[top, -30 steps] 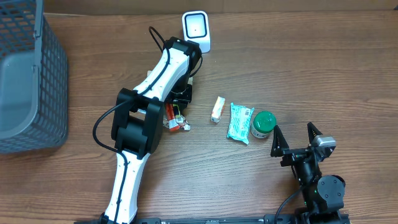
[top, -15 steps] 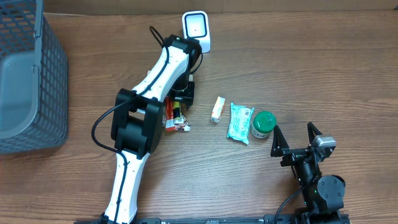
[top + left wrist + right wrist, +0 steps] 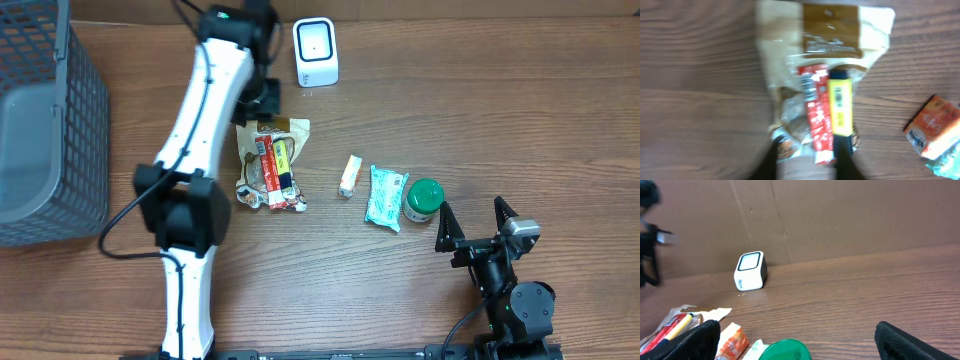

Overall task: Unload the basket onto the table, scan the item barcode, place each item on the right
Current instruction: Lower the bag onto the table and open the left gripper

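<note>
The table is taken up at its 9 o'clock edge by a grey basket. The left arm is stretched to the 12 o'clock edge and folded back at the wrist, so that the left claw is hung just beyond the top end of the snack bag. That claw is drawn closed. Nothing can be made out between its fingers, though the wrist view is blurred.

The snack bag, judged to be the item to be scanned, is laid flat at 6 o'clock from the left claw. Its long axis is run from 12 to 6, and a red stick and a yellow stick are laid along it. The scanner is stood near the claw at about 2 o'clock.

The left arm is much the nearer. The right claw is spread wide and empty, well apart at 4 o'clock.

A second earlier the bag was mostly covered by the left arm, with the claw lowered at its 3 o'clock edge. Now the arm is swung away and the bag is uncovered. The right arm is unmoved.
</note>
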Tool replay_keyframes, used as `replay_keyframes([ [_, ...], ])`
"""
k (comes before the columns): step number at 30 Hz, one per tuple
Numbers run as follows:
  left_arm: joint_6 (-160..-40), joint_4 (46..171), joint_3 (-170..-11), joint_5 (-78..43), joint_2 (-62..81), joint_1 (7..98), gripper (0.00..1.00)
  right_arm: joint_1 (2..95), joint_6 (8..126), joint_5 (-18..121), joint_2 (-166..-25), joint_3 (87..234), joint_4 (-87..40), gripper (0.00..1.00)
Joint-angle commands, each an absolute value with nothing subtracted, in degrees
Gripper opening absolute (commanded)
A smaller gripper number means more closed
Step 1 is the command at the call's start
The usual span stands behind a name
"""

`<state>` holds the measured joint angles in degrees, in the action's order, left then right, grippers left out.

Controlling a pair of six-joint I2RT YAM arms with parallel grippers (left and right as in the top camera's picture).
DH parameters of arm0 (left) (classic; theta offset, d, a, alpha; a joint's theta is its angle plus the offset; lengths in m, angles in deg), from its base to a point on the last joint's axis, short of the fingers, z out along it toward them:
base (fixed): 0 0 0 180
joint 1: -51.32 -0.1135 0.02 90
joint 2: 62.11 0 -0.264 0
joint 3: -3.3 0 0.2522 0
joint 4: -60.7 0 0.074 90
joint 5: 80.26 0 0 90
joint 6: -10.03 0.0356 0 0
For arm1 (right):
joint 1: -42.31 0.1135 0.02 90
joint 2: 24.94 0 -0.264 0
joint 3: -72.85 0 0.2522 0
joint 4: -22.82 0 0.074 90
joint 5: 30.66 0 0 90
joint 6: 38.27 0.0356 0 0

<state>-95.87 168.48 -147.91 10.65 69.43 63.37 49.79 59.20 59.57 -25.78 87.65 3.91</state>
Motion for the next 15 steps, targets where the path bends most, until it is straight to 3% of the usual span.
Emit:
replay_keyframes([
  [1, -94.7, 169.4, -149.4, 7.7, 64.9, 60.1, 0.04, 49.5, 59.2, 59.6, -25.3, 87.1, 4.3, 1.0],
  [6, -84.1, 171.3, -149.3, -3.6, 64.1, 56.8, 0.04, 49.5, 59.2, 59.6, -25.3, 87.1, 4.3, 1.0],
  [15, -93.9, 171.3, -149.1, 11.5, 63.9, 53.1, 0.04, 49.5, 59.2, 59.6, -25.3, 87.1, 4.3, 1.0],
])
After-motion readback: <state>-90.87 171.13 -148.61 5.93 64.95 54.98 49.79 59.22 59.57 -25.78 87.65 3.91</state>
